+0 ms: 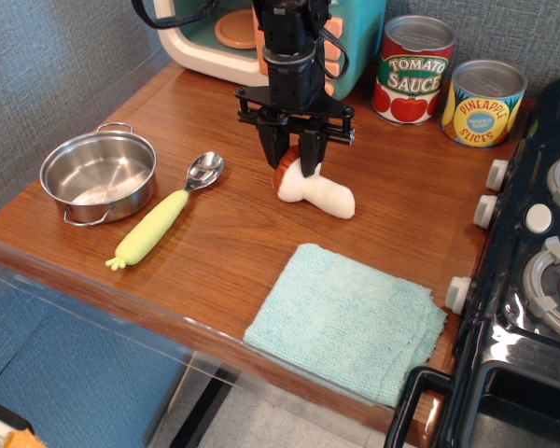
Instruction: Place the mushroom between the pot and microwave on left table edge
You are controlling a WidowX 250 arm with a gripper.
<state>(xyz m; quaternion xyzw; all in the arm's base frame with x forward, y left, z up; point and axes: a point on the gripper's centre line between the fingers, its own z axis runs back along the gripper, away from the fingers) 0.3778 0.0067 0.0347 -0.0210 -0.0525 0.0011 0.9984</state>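
Note:
The mushroom (327,195) lies on its side in the middle of the brown table (222,261), reddish-brown cap toward the microwave, white stem pointing right and forward. My gripper (291,165) points straight down over the cap end, and its black fingers (273,149) are closed in on the cap from both sides. The mushroom still rests on the table. The steel pot (99,175) sits at the left edge. The microwave (358,37) stands at the back, partly hidden by the arm.
A spoon with a yellow-green handle (161,224) lies right of the pot. A teal cloth (346,323) lies at the front edge. A tomato sauce can (413,70) and a pineapple can (483,103) stand at the back right. The black stove (534,280) fills the right side.

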